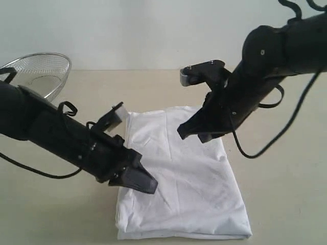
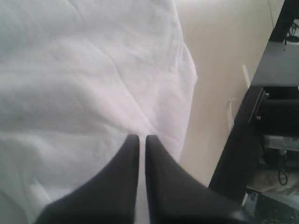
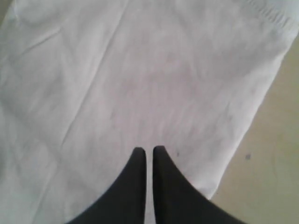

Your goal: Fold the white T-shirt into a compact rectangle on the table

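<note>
Shirt: the soft white cotton T-shirt [image 1: 189, 178] lies flat, folded into a rough rectangle with a plain white side up. Shallow creases cross it, and stacked layers show along its nearer edge.
Shirt position: it sits on the broad, pale beige matte table [image 1: 286, 194], about midway between the table's left and right sides and well apart from its far edge.
Shirt detail: the right wrist view shows a stitched hem [image 3: 271, 14] running along one corner of the cloth, with bare tabletop just beyond it.
Left pincer: the black left gripper [image 1: 152, 187] is over the shirt's left edge. Its two tapered fingers [image 2: 117, 177] are pressed together with only a thin slit between them, and no cloth is pinched there.
Left contact: the tips sit low over the fabric, but they do not touch it.
Right pincer: the black right gripper [image 1: 182, 132] is over the far right part of the shirt. Its fingers [image 3: 173, 186] are together and empty, pointing down at the cloth.
Right contact: it does not touch the cloth.
Basket: a round silver wire-mesh basket [image 1: 38, 71] stands at the table's far left corner, well apart from the shirt and partly behind the left arm.
Cables: black cables [image 1: 286, 127] loop from the right arm above the table's right side.
</note>
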{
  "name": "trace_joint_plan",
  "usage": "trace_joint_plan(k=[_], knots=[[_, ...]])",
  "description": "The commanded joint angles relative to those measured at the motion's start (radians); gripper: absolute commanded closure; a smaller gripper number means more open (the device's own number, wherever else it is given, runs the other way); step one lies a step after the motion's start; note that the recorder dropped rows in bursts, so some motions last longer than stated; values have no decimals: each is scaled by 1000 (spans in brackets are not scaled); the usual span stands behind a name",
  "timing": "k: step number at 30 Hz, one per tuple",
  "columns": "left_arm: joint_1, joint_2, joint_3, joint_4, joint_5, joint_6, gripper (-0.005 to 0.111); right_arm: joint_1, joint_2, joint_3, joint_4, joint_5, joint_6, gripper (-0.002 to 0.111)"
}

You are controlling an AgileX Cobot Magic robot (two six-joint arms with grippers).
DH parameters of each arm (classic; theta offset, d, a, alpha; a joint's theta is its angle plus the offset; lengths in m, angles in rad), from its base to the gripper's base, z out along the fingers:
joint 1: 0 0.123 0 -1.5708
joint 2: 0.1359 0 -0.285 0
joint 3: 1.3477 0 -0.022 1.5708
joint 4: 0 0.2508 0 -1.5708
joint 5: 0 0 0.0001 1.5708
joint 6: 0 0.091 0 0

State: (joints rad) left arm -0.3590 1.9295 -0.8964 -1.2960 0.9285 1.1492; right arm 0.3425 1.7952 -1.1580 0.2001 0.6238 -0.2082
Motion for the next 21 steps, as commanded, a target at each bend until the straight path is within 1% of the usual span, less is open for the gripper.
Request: trace_joint_plan(k=[1,4,7,10,12,13,14,15,16,17,18,19,21], knots=[[-25,-4,60,12,-28,-38,102,-54,136,-122,-24,29,15,109],[-25,-4,105,27,-69,-66,102,-80,223,-197,-24,65,11,109],[-25,-4,145,36,-84,-76,102,-98,298,-252,-29,95,-13,109],[-25,-4,158,54,-87,-76,102,-125,348,-293,-55,95,-14,109],[-25,-6,158,59,-58,-76,102,-154,355,-323,-86,90,12,109],[-23,-32,158,26,-20,-22,102,-180,342,-358,-89,135,24,109],[-21,-51,158,-1,-20,-2,102,-187,325,-371,-89,174,24,109],[-19,-106,132,-56,-55,18,102,-192,278,-369,-91,220,10,109],[-14,-131,108,-51,-86,18,102,-192,254,-361,-89,230,10,109],[-10,-162,58,0,-201,-16,102,-184,199,-326,-71,237,10,109],[-10,-163,37,33,-254,-48,102,-177,176,-300,-55,244,5,109],[-10,-149,-11,101,-342,-96,102,-158,144,-239,-34,245,-6,109],[-10,-97,-76,112,-356,-103,102,-116,124,-150,-15,188,-8,109]])
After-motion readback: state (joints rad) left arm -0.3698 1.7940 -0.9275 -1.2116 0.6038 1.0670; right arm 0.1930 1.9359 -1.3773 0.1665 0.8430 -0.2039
